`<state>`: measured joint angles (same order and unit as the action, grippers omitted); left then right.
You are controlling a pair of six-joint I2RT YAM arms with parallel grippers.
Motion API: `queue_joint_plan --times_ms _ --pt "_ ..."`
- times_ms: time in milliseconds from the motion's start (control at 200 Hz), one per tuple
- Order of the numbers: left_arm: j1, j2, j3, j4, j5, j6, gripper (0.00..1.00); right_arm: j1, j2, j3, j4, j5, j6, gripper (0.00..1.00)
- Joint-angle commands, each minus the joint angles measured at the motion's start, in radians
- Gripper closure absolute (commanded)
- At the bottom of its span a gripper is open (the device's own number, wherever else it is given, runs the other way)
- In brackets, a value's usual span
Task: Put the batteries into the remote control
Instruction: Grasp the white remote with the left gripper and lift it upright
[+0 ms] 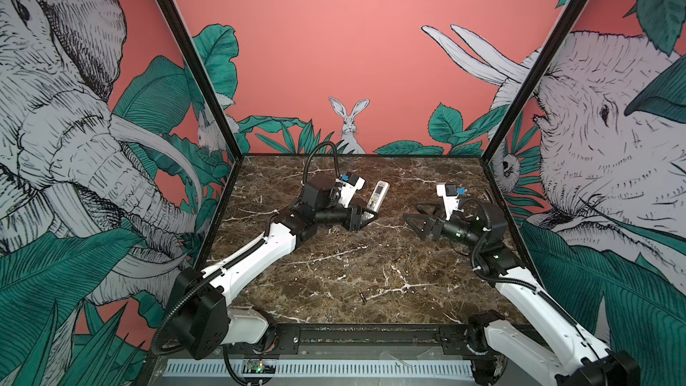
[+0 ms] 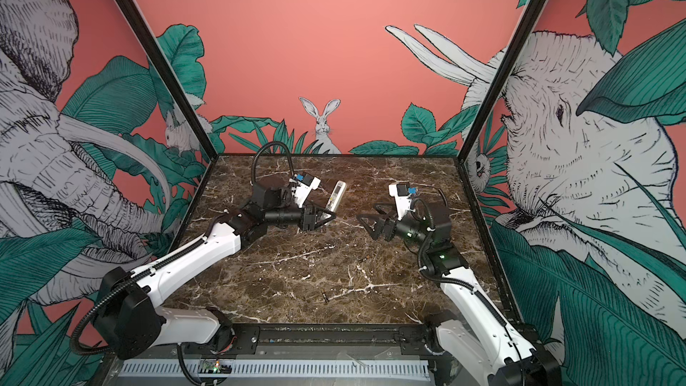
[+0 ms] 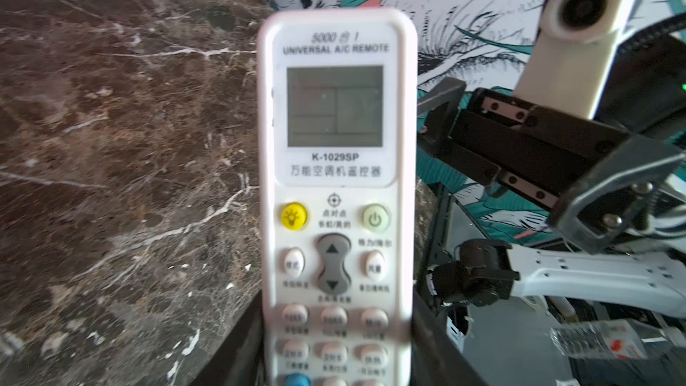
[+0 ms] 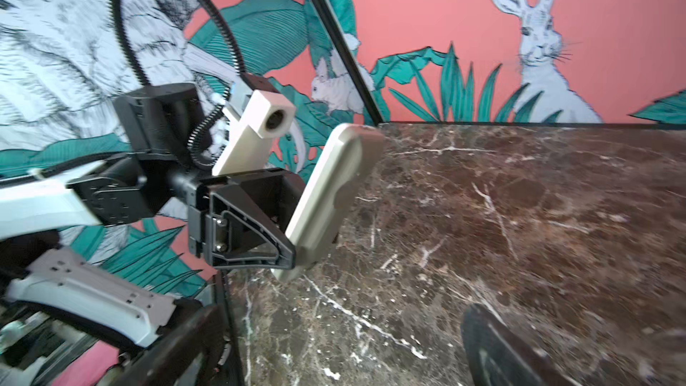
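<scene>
Remote control (image 1: pixel 378 194) is up off the worktop (image 1: pixel 326 265), tilted, screen end highest. The left gripper (image 1: pixel 368 216) has its jaws closed on the button end, pinching across the narrow sides. From the left wrist view the face is square to the lens, with the screen, yellow button and power button all clear. The right wrist view looks at the plain grey-beige back (image 4: pixel 334 194), the side the batteries must enter. Whether the cover is on or off I can't tell from here.

Across the gap, the right gripper (image 1: pixel 411 227) faces the remote with jaws spread wide and nothing between them.

One of the batteries (image 1: pixel 362 297) lies flat on the worktop near the front edge, well apart from both grippers. It's a tiny dark cylinder, hard to spot against the brown marble, and it's the only one I can pick out for sure.

On handling, the remote looks light and stiff, and its smooth plastic shell is likely slippery. The low side grip seems sensible because it leaves the back free. The battery should be hard, dense for its size and prone to rolling. I'd take it across the barrel at mid-length, jaws square to its axis. A pinch near an end could squirt it away or tip it.
</scene>
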<state>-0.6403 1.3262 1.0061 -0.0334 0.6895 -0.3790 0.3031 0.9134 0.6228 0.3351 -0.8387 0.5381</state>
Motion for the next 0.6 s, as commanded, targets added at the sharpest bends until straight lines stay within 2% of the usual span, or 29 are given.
queue_joint_plan --times_ms 0,135,335,595 --pt "0.005 -0.022 -0.028 0.091 0.164 -0.029 0.73 0.011 0.025 0.028 0.215 -0.112 0.116 0.02" --pt "0.004 -0.038 -0.051 0.164 0.228 -0.06 0.74 0.02 0.062 0.042 0.286 -0.125 0.182 0.02" --pt "0.004 -0.061 -0.058 0.182 0.254 -0.06 0.74 0.046 0.147 0.071 0.403 -0.128 0.262 0.01" --pt "0.004 -0.052 -0.055 0.193 0.273 -0.064 0.74 0.073 0.222 0.092 0.459 -0.122 0.282 0.02"
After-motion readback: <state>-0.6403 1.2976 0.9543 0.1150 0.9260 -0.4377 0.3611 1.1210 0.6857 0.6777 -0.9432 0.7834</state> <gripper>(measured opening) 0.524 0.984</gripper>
